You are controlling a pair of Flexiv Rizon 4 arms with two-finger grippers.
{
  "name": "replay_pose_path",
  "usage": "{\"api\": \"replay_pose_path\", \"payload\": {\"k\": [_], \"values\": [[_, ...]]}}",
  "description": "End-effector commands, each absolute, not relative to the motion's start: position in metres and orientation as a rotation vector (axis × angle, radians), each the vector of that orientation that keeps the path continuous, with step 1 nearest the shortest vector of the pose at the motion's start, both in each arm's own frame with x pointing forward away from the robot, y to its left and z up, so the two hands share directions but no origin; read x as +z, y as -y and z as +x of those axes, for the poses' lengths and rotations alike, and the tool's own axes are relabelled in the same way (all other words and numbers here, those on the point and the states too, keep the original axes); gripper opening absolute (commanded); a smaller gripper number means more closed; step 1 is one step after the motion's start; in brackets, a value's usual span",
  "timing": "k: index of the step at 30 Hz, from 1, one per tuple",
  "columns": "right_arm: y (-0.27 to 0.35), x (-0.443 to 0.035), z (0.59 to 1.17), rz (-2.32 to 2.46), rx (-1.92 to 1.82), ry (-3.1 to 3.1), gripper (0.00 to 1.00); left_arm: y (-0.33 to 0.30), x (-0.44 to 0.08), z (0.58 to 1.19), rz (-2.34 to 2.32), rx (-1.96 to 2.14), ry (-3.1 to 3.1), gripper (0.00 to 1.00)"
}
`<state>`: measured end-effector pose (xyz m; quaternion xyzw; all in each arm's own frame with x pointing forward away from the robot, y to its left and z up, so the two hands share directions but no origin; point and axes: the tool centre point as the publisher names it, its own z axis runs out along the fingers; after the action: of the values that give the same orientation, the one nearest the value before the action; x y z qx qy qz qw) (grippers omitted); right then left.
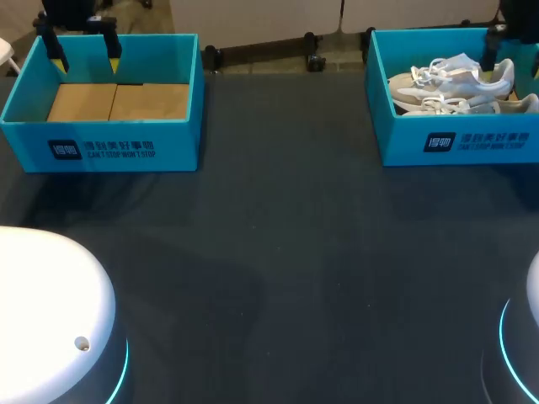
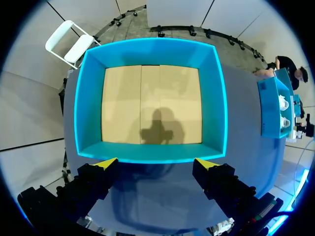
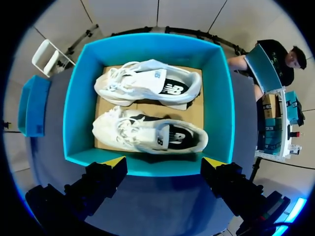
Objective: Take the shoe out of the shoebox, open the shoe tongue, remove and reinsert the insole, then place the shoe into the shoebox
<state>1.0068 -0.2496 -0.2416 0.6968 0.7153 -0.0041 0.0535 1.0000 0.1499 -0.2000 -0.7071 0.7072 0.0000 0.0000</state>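
Two white shoes lie side by side in the teal shoebox (image 1: 455,143) at the table's back right, one (image 3: 147,83) farther in and one (image 3: 147,133) nearer my right gripper. The right gripper (image 3: 165,162) hangs open above the box's near wall, touching nothing; in the head view it (image 1: 512,59) shows over the box. A second teal box (image 1: 101,143) at the back left holds only its bare cardboard floor (image 2: 150,108). My left gripper (image 2: 156,164) stands open above that box's near wall (image 2: 150,153), also seen from the head view (image 1: 84,55).
Dark tabletop (image 1: 278,219) stretches between the two boxes and toward the front. My arms' white bases sit at the front left (image 1: 50,320) and front right (image 1: 526,337). Each wrist view shows the other box off to the side (image 2: 270,108) (image 3: 32,105).
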Motion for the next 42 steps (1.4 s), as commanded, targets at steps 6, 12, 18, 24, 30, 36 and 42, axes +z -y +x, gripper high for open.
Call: {"api": "replay_pose_path", "payload": {"k": [6, 12, 18, 24, 30, 36, 42], "values": [[0.278, -0.263, 1.021, 2.078, -0.023, -2.197, 1.0, -0.15, -0.2, 1.0, -2.221, 0.0, -2.222, 1.0], [0.289, -0.276, 1.024, 2.053, -0.054, -2.211, 1.0, -0.15, -0.2, 1.0, -2.221, 0.0, -2.222, 1.0], [0.302, -0.287, 1.025, 2.065, -0.078, -2.2, 1.0, -0.15, -0.2, 1.0, -2.221, 0.0, -2.222, 1.0], [0.31, -0.298, 1.027, 2.072, -0.083, -2.198, 0.92, -0.15, -0.2, 1.0, -2.221, 0.0, -2.222, 1.0], [0.32, -0.309, 1.027, 2.094, -0.092, -2.188, 0.88, -0.15, -0.2, 1.0, -2.221, 0.0, -2.222, 1.0], [0.33, -0.317, 1.026, 2.106, -0.101, -2.18, 0.89, -0.15, -0.2, 1.0, -2.221, 0.0, -2.222, 1.0], [0.334, -0.326, 1.026, 2.119, -0.108, -2.181, 0.87, -0.15, -0.2, 1.0, -2.221, 0.0, -2.222, 1.0]]}}
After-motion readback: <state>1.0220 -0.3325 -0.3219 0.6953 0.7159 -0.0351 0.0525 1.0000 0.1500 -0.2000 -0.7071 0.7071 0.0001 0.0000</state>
